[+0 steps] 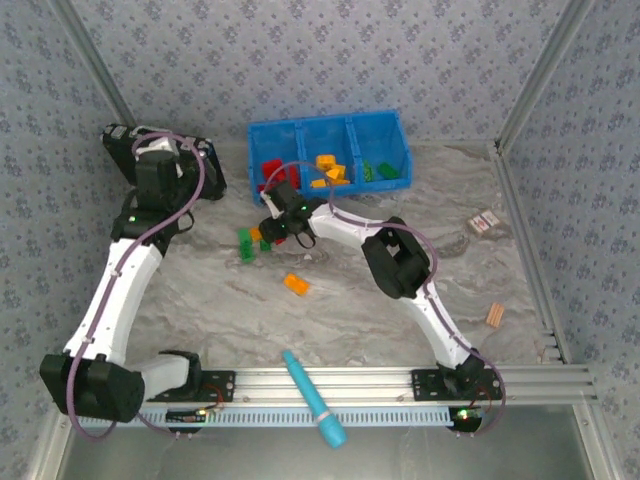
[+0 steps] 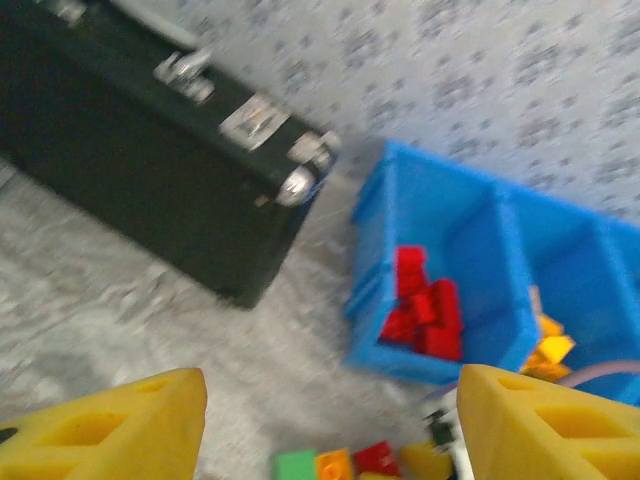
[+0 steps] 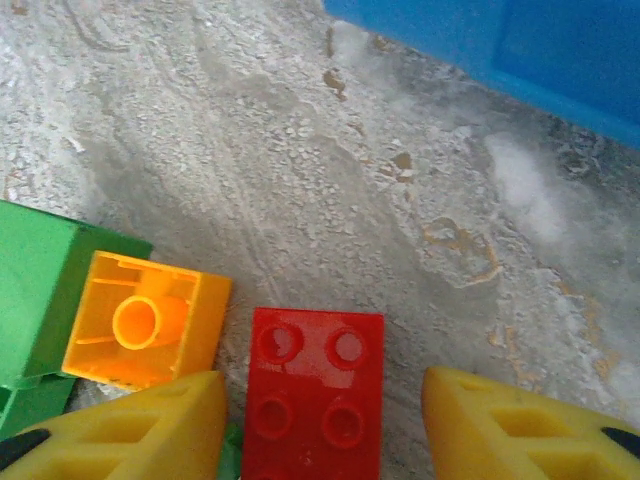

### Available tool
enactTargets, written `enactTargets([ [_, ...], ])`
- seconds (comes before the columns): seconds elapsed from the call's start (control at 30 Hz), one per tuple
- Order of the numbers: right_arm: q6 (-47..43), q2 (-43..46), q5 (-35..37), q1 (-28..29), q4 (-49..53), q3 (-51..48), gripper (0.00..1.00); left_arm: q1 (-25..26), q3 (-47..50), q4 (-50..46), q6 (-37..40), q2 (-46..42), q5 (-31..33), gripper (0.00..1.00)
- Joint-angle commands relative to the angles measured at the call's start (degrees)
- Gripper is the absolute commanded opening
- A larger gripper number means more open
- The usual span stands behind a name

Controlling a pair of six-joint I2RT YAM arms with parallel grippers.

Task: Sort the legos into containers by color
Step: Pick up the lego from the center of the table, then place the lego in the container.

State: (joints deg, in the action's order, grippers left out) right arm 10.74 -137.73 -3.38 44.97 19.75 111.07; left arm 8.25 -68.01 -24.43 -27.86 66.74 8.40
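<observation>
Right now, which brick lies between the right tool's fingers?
The red brick, studs up; the orange brick beside it shows its hollow underside and lies outside them.

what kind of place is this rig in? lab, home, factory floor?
Probably a lab test cell: patterned walls on a metal frame enclose the table, two robot arms sit bolted to a rail, and the props are toy bricks and a blue bin.

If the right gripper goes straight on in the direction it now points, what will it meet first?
Most likely the red brick, which lies on the table between the open fingers of the right gripper. How far off the brick is, the wrist view does not show clearly.
</observation>
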Motion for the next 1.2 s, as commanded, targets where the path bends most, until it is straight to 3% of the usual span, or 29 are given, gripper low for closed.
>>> enactTargets([
  [0.0, 0.6, -3.48, 2.62, -0.98, 6.06, 1.9, 0.49, -1.39, 0.6, -2.71, 1.79, -2.88, 0.14, 0.67],
  [0.23, 0.6, -2.3, 3.24, -2.3, 8.24, 1.58, 0.35, -3.19, 1.17, -4.36, 2.63, -3.88, -1.98, 0.67],
  [0.53, -0.4, 5.54, 0.87, -3.71, 6.62, -0.07, 0.32, -4.39, 3.66, -5.24, 2.73, -5.98, -2.55, 0.67],
  [0.7, -1.88, 7.21, 0.64, -4.43, 6.62, 4.66, 0.32, -3.83, 8.23, -6.57, -1.06, -5.53, -9.78, 0.65],
  [0.87, -3.09, 3.08, 0.66, -6.2, 7.32, 14.5, 0.32, 1.99, 16.0, -6.42, -5.98, -5.57, -11.56, 0.64],
  [1.03, -2.62, -5.64, -1.25, -7.78, 9.64, 27.98, 0.33, 11.27, 19.64, -4.14, -13.36, -1.9, -12.07, 0.65],
  [1.17, -0.9, -12.29, -3.22, -9.26, 9.77, 35.73, 0.36, 14.16, 20.96, -2.86, -18.25, 1.77, -10.87, 0.66],
])
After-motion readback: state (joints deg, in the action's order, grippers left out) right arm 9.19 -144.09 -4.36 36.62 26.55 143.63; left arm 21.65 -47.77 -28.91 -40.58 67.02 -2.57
